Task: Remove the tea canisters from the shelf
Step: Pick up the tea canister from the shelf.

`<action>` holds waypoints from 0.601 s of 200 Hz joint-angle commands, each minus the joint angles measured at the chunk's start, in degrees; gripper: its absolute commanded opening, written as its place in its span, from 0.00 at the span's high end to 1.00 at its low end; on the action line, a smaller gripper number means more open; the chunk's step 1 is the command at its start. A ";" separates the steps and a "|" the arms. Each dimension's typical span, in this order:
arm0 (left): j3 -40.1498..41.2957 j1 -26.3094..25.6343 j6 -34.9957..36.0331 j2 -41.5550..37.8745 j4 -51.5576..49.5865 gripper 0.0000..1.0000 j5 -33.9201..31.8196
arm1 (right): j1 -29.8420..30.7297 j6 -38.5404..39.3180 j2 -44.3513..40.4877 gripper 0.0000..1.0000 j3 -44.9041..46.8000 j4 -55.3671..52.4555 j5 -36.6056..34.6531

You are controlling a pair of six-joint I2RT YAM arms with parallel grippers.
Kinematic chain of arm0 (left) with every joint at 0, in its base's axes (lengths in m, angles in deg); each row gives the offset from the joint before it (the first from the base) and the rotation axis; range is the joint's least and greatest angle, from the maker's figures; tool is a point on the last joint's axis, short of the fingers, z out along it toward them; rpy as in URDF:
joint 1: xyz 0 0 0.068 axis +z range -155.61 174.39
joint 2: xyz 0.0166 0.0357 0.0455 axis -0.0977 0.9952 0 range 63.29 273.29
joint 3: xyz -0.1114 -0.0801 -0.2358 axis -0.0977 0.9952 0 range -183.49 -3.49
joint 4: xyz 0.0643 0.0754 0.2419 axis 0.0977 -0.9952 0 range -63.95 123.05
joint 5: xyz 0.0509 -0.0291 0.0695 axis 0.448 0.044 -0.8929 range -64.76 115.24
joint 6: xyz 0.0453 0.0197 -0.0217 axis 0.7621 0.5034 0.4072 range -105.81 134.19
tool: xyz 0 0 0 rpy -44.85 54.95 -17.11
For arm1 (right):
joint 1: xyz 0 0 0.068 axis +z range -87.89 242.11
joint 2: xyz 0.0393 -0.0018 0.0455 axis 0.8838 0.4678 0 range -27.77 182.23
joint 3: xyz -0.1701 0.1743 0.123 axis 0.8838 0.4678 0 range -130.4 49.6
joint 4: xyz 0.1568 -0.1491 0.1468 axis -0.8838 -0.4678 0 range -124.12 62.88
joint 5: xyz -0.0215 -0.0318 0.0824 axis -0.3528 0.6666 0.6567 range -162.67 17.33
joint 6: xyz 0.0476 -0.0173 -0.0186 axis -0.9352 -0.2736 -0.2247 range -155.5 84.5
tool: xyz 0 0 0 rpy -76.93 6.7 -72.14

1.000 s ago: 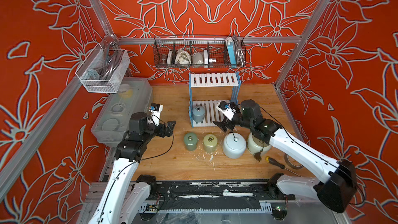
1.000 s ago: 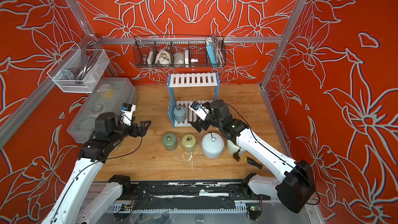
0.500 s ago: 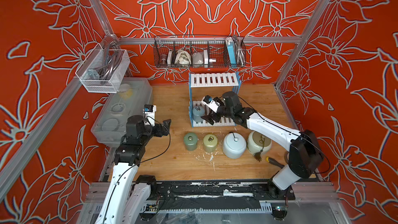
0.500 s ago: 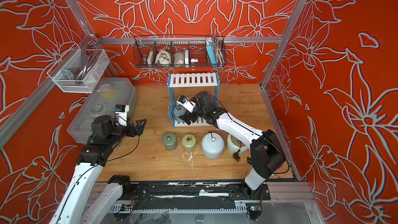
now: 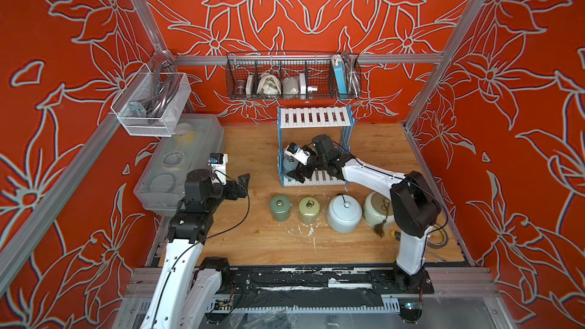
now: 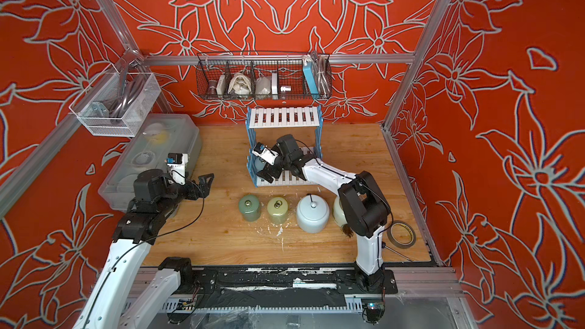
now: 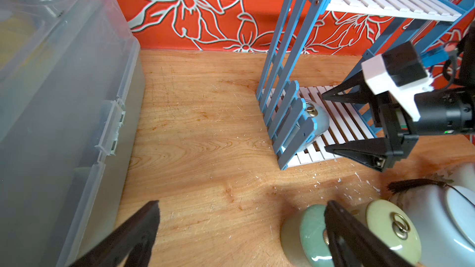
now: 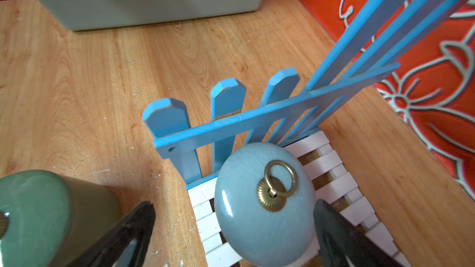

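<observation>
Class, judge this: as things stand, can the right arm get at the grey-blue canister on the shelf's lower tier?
Probably yes. The right end effector is open and aimed at the grey-blue canister, with nothing between them. The picket side of the shelf stands beyond it, not in the way.

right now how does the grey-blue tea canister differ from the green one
The grey-blue canister stands on the lower board of the shelf; the green canister stands on the table. The open right claw flanks the grey-blue canister; nothing surrounds the green canister. Both are small, upright, ring-lidded.
</observation>
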 commanded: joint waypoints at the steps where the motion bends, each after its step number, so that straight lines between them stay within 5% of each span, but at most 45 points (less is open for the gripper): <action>1: 0.03 0.37 -0.41 -0.46 1.19 0.01 -0.41 | -0.96 0.95 2.90 0.00 -2.90 1.46 1.96; 76: 0.25 0.51 0.03 0.42 1.58 0.01 -0.81 | -1.99 0.26 7.57 0.01 -3.66 3.66 3.06; 120: 0.43 0.73 0.10 0.39 1.77 0.01 -0.67 | -1.81 0.99 8.19 0.12 -3.94 2.90 3.62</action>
